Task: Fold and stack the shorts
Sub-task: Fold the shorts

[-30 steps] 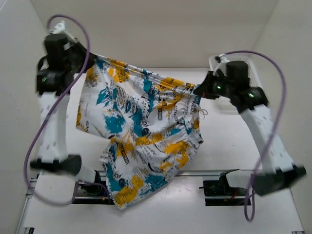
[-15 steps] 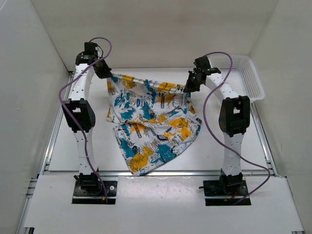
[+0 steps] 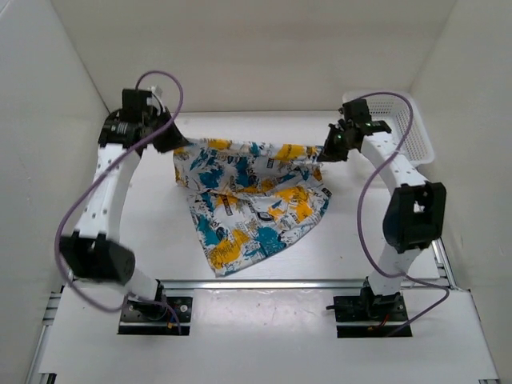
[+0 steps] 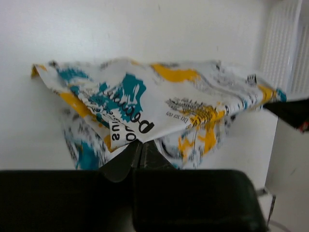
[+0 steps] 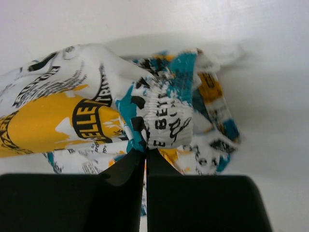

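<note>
While both claws are clamped on cloth, the task stands at an early stage. At the lower centre of the left wrist view, the left gripper has its jaws pressed together on a doubled edge of the shorts. At the lower centre of the right wrist view, the right gripper is pinched on the gathered waistband of the same garment (black lettering is legible on that band).

In the top view, the two grippers sit upper left and upper right of centre. The top edge of the shorts is drawn between them in a nearly straight line. Below that line the cloth drapes toward the lower centre, and its lower corner lies on the table. The held edge is raised off the surface.

Status, as judged:
- Done: garment gripped at two points and spread widthwise.
- Not done: no clean fold is visible, the middle is creased, and no stack is in view.
- Remaining: lay flat, fold, place.

The fabric is thin and limp, sagging and wrinkling freely. It has a white ground with teal and yellow-orange patches and black print. The waistband is ruched elastic. The draped outline is irregular, tapering to a point.

A basket stands at the upper right, beyond the right gripper. It is rigid white mesh, rectangular, and apart from the shorts. The table is smooth matte white.
</note>
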Tool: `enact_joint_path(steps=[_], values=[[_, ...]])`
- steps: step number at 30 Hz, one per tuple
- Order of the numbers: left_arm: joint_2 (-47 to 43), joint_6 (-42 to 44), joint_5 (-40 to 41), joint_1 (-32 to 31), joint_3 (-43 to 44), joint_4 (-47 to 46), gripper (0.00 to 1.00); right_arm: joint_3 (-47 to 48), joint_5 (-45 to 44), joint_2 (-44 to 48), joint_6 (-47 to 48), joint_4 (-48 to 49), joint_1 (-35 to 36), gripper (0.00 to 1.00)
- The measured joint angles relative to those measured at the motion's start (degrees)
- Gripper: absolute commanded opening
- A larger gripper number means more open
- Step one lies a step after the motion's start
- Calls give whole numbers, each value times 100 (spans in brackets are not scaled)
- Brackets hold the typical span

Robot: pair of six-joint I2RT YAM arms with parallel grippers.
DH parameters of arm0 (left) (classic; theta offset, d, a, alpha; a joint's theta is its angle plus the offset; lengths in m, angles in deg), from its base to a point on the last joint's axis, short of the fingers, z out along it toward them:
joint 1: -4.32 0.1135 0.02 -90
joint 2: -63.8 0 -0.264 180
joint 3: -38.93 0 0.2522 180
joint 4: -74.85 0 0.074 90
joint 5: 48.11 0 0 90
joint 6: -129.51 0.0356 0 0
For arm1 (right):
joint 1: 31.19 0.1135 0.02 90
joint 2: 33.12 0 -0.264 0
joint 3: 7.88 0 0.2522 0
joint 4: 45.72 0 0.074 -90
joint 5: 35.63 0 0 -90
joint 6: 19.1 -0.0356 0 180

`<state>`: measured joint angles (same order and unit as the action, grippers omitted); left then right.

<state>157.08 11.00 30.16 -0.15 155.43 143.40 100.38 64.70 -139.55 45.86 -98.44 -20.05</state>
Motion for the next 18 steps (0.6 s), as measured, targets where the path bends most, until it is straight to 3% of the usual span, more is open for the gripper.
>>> enact_joint_path(steps=[7, 12, 18], values=[[-2673, -262, -144, -804, -3027, 52, 10, -2149, 179, 1530, -39, -11, -345, 0], [-3300, -752, -111, -1499, -4301, 101, 10, -3335, 28, 2450, -28, -74, -479, 0], [-3891, -1143, -136, -2020, -5125, 122, 10, -3974, -155, 3189, -26, -136, -509, 0]])
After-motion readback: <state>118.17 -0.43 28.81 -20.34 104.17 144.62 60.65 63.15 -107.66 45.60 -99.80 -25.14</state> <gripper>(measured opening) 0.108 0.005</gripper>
